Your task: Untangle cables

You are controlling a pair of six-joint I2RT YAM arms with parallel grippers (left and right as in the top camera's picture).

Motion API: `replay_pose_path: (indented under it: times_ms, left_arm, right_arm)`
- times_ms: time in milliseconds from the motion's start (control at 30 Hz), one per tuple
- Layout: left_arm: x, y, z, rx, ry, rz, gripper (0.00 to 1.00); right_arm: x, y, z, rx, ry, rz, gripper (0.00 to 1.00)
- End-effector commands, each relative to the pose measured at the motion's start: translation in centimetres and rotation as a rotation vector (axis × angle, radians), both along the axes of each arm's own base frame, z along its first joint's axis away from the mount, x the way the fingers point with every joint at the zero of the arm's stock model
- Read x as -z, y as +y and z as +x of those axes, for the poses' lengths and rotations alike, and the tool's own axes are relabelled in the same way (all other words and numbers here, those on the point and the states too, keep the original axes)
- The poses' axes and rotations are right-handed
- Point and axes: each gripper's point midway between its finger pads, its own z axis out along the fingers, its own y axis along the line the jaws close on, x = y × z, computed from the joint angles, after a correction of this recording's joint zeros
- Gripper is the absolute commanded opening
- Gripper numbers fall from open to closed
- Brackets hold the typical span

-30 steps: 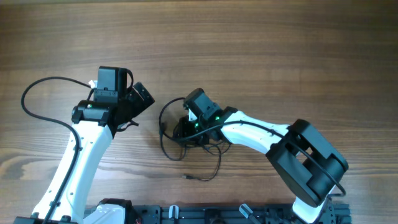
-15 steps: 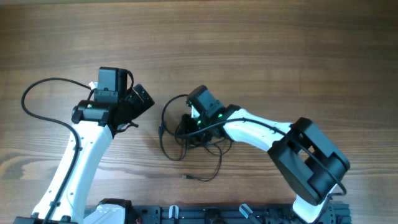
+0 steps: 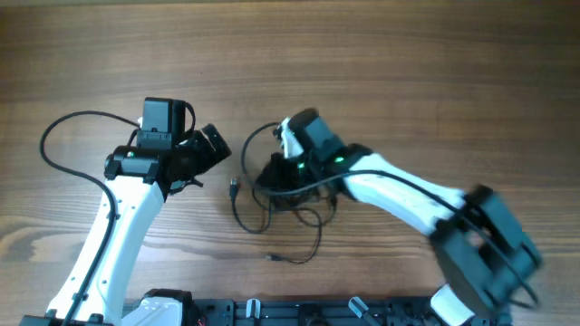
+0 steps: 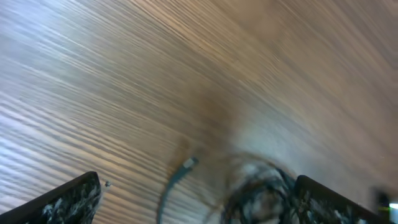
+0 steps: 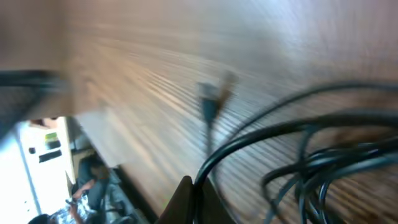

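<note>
Right gripper [image 3: 270, 174], overhead: jaws closed together on a strand of the cables [image 3: 288, 210], which lie tangled on the table [image 3: 408, 63] between the arms. One plug end [image 3: 234, 188] lies near the left gripper [image 3: 216, 145], not touching it. Left wrist: fingers spread wide, with the blurred tangle low between them. Right wrist: closed fingertips pinch one black loop.
</note>
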Motion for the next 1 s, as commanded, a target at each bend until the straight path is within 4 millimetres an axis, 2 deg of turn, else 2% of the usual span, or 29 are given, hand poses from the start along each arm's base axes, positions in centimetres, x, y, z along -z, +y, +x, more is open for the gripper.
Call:
replay_pose_path:
  times_ms: [0, 33, 67, 233, 367, 400, 433, 467, 533, 633, 700, 733, 800, 867, 933, 967]
  left_arm:
    - [-0.8, -3.6, -0.6, 0.228, -0.021, -0.143, 1.00]
    - [-0.7, -4.1, -0.7, 0.242, -0.015, -0.146, 1.00]
    - [-0.6, -4.2, -0.7, 0.246, -0.012, -0.147, 1.00]
    - [0.9, -6.1, -1.3, 0.308, 0.044, -0.146, 1.00]
    - [2.5, -9.8, -2.1, 0.421, 0.092, -0.174, 0.99]
    - [3.1, -10.3, -2.1, 0.438, 0.100, -0.165, 0.82]
    - [4.1, -10.8, -2.0, 0.453, 0.111, -0.135, 0.54]
    - [5.1, -10.8, -1.9, 0.448, 0.128, -0.096, 0.29]
    - [7.6, -9.9, -2.0, 0.415, 0.190, 0.002, 0.06]
    - [10.6, -6.6, -2.4, 0.340, 0.293, 0.162, 0.04]
    - [11.4, -2.9, -2.4, 0.185, 0.340, 0.290, 0.04]
    - [11.3, -0.9, -2.4, 0.104, 0.351, 0.341, 0.04]
    - [10.9, 2.0, -1.9, -0.014, 0.355, 0.346, 0.04]
    - [10.3, 4.3, -1.3, -0.142, 0.349, 0.265, 0.04]
    - [9.3, 4.7, -0.1, -0.200, 0.301, 0.094, 0.04]
    - [8.7, 4.5, 0.6, -0.179, 0.265, 0.027, 0.04]
  right_arm:
    - [-9.9, -1.4, 1.3, -0.035, -0.269, 0.167, 0.05]
    - [-13.1, -2.3, 1.6, -0.011, -0.346, 0.211, 0.05]
    - [-14.0, -2.6, 1.6, -0.005, -0.367, 0.222, 0.05]
    - [-16.6, -3.2, 1.1, -0.015, -0.444, 0.261, 0.05]
    - [-17.7, -3.1, 1.1, -0.019, -0.479, 0.288, 0.05]
    - [-18.0, -3.0, 1.1, -0.024, -0.490, 0.299, 0.05]
    - [-18.6, -2.8, 1.2, -0.038, -0.516, 0.320, 0.05]
    - [-19.3, -2.9, 1.3, -0.053, -0.550, 0.340, 0.05]
    - [-20.6, -4.3, 2.7, -0.006, -0.588, 0.346, 0.05]
    - [-22.6, -8.5, 5.4, 0.113, -0.649, 0.329, 0.05]
    - [-23.0, -12.7, 7.4, 0.233, -0.663, 0.280, 0.05]
    - [-22.7, -15.8, 8.6, 0.328, -0.654, 0.230, 0.05]
    - [-20.9, -22.2, 10.1, 0.533, -0.596, 0.094, 0.05]
    - [-18.0, -28.7, 10.1, 0.721, -0.503, -0.071, 0.05]
    - [-14.8, -33.1, 8.7, 0.833, -0.380, -0.210, 0.05]
    - [-14.1, -33.9, 8.3, 0.850, -0.355, -0.248, 0.05]
